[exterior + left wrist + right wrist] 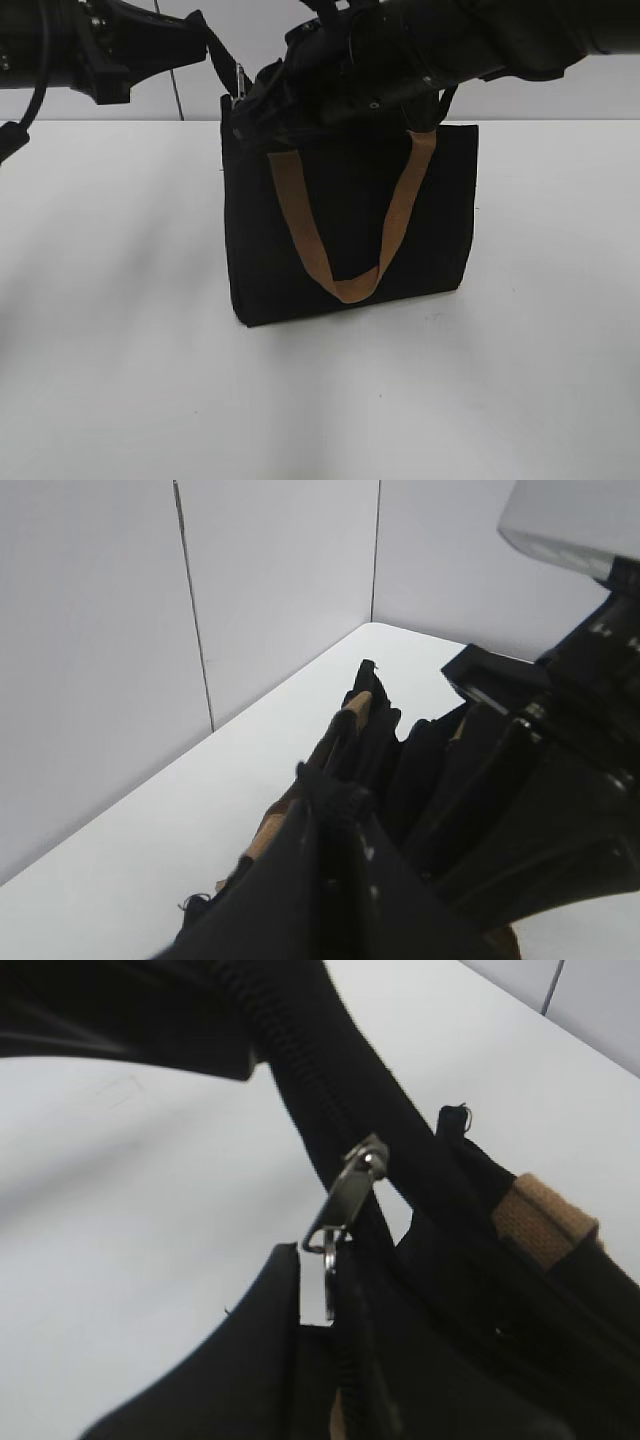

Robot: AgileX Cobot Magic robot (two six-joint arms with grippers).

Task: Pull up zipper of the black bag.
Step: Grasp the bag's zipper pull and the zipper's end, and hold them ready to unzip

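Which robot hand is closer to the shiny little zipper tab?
Right. The right gripper sits atop the black bag, almost touching the zipper's silver pull tab. The left gripper is left of it, holding the zipper tape's end.

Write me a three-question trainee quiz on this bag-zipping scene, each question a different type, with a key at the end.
1. True or false: the black bag stands upright on the white table.
2. Multiple choice: in the exterior view, the silver pull tab of the zipper sits near which end of the bag's top edge? A) the left end B) the middle C) the right end
3. Fill in the missing word: the strap handle hanging down the bag's front face is ____ in colour.

Key: 1 true; 2 A; 3 tan
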